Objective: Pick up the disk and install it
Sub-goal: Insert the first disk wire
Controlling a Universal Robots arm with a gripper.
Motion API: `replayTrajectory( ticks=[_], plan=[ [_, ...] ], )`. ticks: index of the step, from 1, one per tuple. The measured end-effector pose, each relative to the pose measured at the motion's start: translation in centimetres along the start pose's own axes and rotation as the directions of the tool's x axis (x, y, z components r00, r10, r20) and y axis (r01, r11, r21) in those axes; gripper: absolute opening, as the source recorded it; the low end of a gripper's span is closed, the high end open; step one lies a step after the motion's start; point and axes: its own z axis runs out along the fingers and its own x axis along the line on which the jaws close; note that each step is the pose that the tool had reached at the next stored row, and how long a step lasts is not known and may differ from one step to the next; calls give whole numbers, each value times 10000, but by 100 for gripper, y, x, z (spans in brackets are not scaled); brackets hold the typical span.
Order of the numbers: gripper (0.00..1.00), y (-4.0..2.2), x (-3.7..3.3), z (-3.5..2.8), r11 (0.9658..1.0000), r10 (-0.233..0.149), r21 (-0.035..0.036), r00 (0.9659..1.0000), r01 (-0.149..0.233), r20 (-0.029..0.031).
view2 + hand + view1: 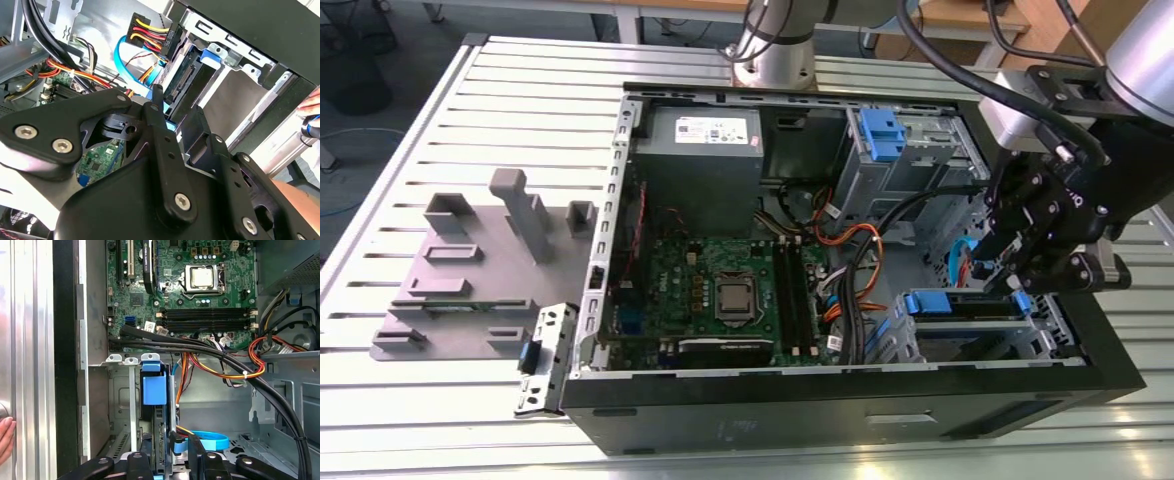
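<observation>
I can't read the power supply sticker. The disk stands between the gripper jaws; clamped or not, I cannot tell.

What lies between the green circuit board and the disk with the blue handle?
Thick black cables cross that stretch, with orange and yellow wires beside them, between the circuit board and the disk, in the first wrist view.
</observation>
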Motion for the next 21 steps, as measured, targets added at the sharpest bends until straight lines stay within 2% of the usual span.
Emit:
replayTrajectory(
  ticks=[5,14,21],
  plan=[
    [42,1,0,4,10000,0,0,10000,0,4],
    [42,71,3,5,10000,0,22,10000,0,4],
    [42,87,3,6,10000,1,25,10000,-1,5]
  ],
)
